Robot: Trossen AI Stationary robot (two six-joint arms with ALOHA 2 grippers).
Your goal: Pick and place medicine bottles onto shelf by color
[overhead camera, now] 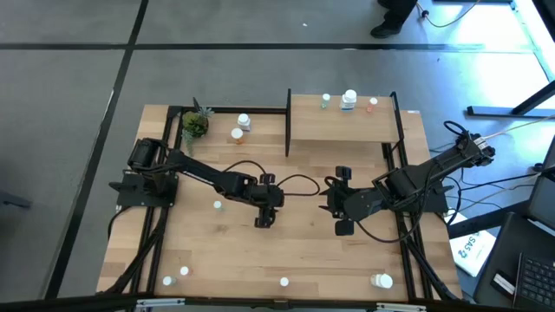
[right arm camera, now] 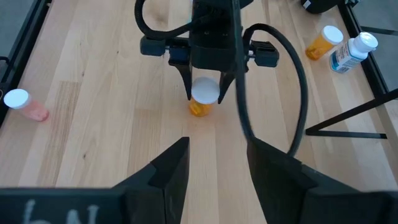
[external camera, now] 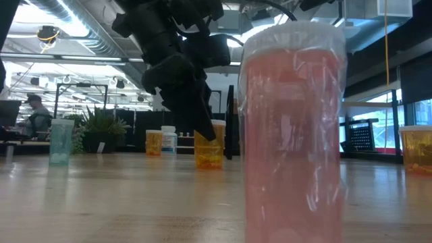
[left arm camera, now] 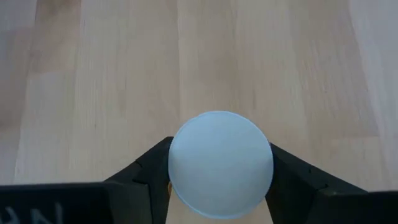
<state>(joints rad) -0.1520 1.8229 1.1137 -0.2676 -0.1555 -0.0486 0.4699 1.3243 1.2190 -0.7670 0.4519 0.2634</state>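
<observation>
Near the middle of the table an orange bottle with a white cap stands upright between the fingers of the left claw, which sit narrow at its sides – whether they already press it, I cannot tell. It looks light, stiff and smooth, so taking it by the body just under the cap seems safest. The right claw hangs close by, half-open and empty – the shelf is well apart, at the far edge.

Grey floor with dark seams; exposed ceiling ducts; bright windows; seated person.

Even indoor brightness; window glare top right; blurred near bottle
</observation>
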